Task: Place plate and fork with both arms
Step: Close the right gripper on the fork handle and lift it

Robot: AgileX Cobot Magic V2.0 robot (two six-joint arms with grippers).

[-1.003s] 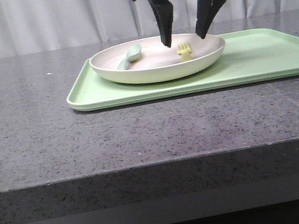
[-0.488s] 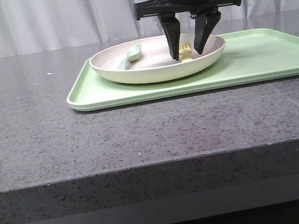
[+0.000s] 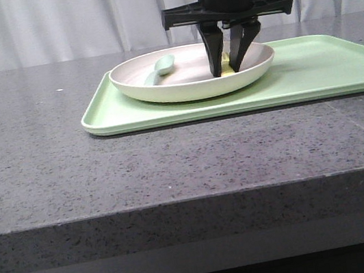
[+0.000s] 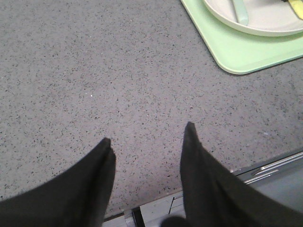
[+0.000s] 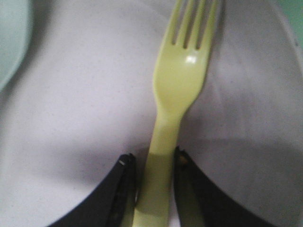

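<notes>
The cream plate sits on the left part of a pale green tray. The yellow fork lies flat in the plate's right half, tines pointing away from the gripper in the right wrist view. My right gripper reaches down into the plate, and in the right wrist view its two fingers press in on the fork's handle from both sides. My left gripper is open and empty over bare table near the front edge, well away from the plate. It does not show in the front view.
A pale grey-green spoon lies in the plate's left half. The tray's corner shows in the left wrist view. The grey speckled table spreads in front of and left of the tray. White curtains hang behind.
My right gripper has come down from above the plate into it. Its fingers have narrowed from wide open to tight around the fork's handle. The fork and plate have not moved.
</notes>
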